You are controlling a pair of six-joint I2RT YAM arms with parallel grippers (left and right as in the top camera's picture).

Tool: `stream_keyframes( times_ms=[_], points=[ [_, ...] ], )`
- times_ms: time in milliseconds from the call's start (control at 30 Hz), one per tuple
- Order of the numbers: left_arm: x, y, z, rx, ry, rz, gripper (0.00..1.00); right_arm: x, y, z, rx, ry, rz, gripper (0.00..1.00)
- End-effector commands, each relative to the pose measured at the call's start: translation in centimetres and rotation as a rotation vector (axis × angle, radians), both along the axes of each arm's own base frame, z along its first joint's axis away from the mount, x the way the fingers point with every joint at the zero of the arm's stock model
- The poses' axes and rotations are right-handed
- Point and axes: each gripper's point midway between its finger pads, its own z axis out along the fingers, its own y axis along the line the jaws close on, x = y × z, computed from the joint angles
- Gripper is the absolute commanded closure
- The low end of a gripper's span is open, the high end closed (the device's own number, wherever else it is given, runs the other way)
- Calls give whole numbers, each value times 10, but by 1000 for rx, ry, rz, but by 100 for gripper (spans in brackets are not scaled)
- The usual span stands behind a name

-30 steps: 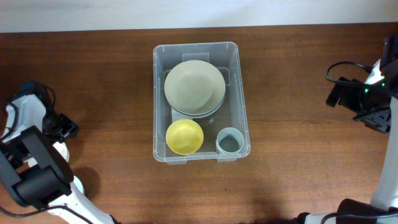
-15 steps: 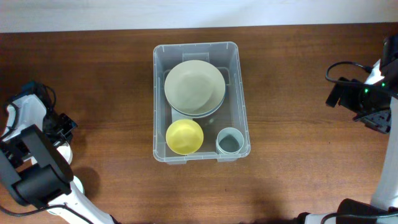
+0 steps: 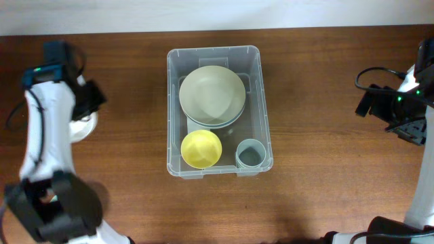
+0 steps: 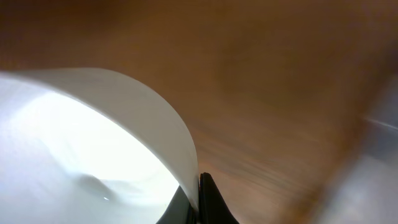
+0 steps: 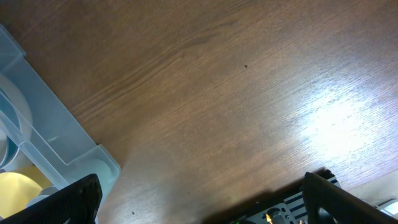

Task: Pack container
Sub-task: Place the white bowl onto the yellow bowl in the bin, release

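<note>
Left gripper [image 4: 200, 202] clenches a white bowl [image 4: 81, 143], not yet in the container [image 3: 175, 61] already holding plates [image 3: 211, 93], yellow bowl [image 3: 201, 148] and cup [image 3: 250, 154].

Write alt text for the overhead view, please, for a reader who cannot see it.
A clear container on a wooden table holds pale green dishes, a yellow bowl and a grey cup. The left tool grips a white bowl.

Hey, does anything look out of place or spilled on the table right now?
Nothing spilled or broken. The container sits square, with the pale plates, yellow bowl and cup all inside. Only a white bowl, at the left claw, and another dish are outside it.
</note>
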Motion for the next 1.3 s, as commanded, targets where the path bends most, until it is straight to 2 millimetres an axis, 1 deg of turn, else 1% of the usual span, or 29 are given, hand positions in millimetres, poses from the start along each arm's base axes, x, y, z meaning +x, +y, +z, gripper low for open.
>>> stream_keyframes(
  times_ms=[0,67,133,200,300,400,467,533,600,667,800,933,1033,1167,1200,1233,1267],
  points=[
    [-1,-67,63,8,-157,-187,99,0,-1,-1,-13,5,10,1],
    [-5,-106,78,3,-198,-287,99,0,-1,-1,-13,5,11,1],
    [-12,-144,86,-7,-221,-386,99,0,-1,-1,-13,5,11,1],
    [-22,-185,87,-19,-225,-494,99,0,-1,-1,-13,6,10,1],
    [-38,-237,84,-33,-215,-635,100,0,-1,-1,-14,5,11,1],
    [-56,-277,77,-42,-195,-747,100,1,-1,0,-14,3,11,1],
    [-65,-297,68,-44,-168,-802,99,1,-2,0,-15,2,11,2],
    [-75,-311,54,-37,-119,-846,99,1,-2,0,-15,2,11,1],
    [-83,-318,37,-33,-56,-849,99,1,-2,0,-15,2,10,1],
    [-91,-319,19,-26,14,-832,99,1,-2,-1,-14,3,10,1],
    [-98,-314,-18,1,135,-813,99,1,-2,0,-15,2,11,1],
    [-106,-311,-45,7,223,-813,99,1,-2,-1,-14,3,10,1],
    [-112,-314,-57,-14,270,-817,99,1,-1,0,-14,3,11,1],
    [-112,-314,-60,-13,279,-817,99,1,-1,0,-14,3,11,1],
    [-112,-314,-60,-13,279,-817,93,1,-1,0,-14,3,11,1],
    [-112,-314,-60,-12,279,-817,72,1,-1,0,-14,3,11,1],
    [-112,-313,-60,-12,280,-816,56,1,-1,-1,-14,3,11,1]
  ],
)
